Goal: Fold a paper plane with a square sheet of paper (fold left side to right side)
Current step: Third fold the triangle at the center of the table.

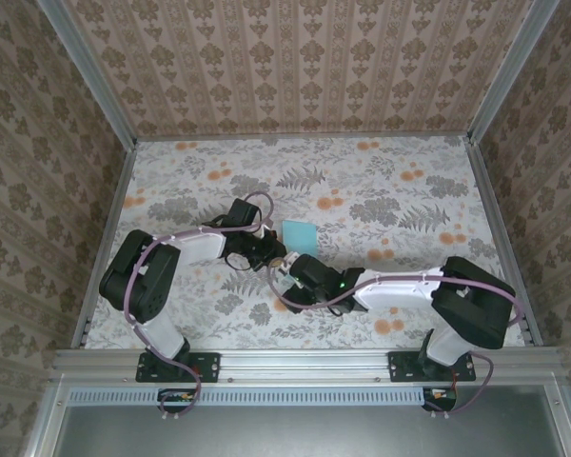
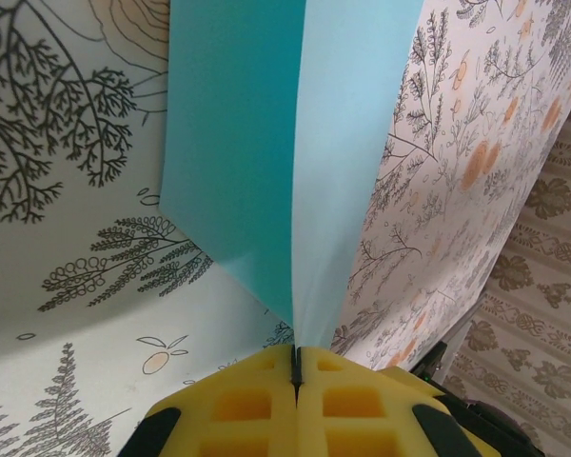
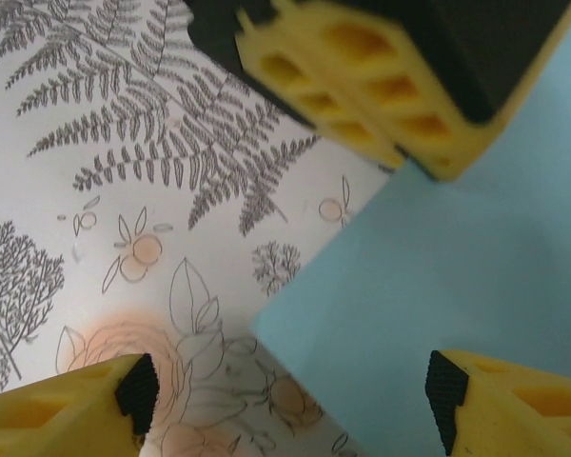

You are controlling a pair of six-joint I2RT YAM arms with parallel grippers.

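Note:
The square sheet of paper is light blue and lies near the table's middle, just beyond both grippers. In the left wrist view the paper shows a darker left panel and a paler right panel, meeting along a line that runs into my left gripper. That gripper is shut on the paper's left edge. My right gripper is open and hovers over a corner of the paper, touching nothing. The left gripper's yellow fingers show at the top of the right wrist view. In the top view the left gripper and right gripper sit close together.
The floral tabletop stretches beyond and to both sides of the paper. Patterned walls with metal corner posts enclose the table. Both arms reach in towards the middle from the near rail.

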